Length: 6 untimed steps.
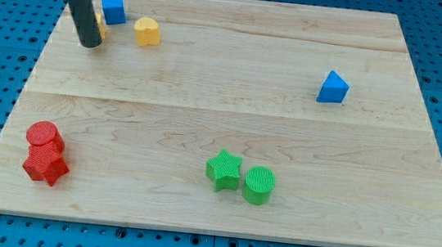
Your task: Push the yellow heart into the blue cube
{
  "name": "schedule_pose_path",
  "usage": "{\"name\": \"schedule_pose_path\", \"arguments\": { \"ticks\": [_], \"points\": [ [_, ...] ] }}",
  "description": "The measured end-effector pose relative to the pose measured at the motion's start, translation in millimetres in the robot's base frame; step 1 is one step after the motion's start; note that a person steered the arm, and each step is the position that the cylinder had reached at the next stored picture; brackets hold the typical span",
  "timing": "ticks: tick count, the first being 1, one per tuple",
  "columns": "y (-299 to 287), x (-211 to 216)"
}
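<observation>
A yellow heart-like block (147, 31) lies near the view's top left on the wooden board (223, 107). The blue cube (114, 9) sits a short gap up and to its left, not touching it. My tip (89, 42) rests on the board to the left of the yellow heart and below-left of the blue cube. A second yellow block (100, 24) shows just at the rod's right edge, mostly hidden behind it; its shape cannot be made out.
A blue triangular block (332, 87) lies at the right. A green star (224, 170) and a green cylinder (259, 185) sit side by side at bottom centre. A red cylinder (44, 135) and a red star (45, 164) touch at bottom left.
</observation>
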State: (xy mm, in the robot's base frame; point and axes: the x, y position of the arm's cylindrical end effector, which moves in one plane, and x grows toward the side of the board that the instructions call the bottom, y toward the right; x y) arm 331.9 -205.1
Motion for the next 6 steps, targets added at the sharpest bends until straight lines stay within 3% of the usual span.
{"name": "schedule_pose_path", "arguments": {
  "ticks": [1,2,3,5,6],
  "points": [
    [34.2,28.4],
    [111.5,47.0],
    [150.9,11.7],
    [24.2,-44.3],
    [102.1,-31.7]
  ]
}}
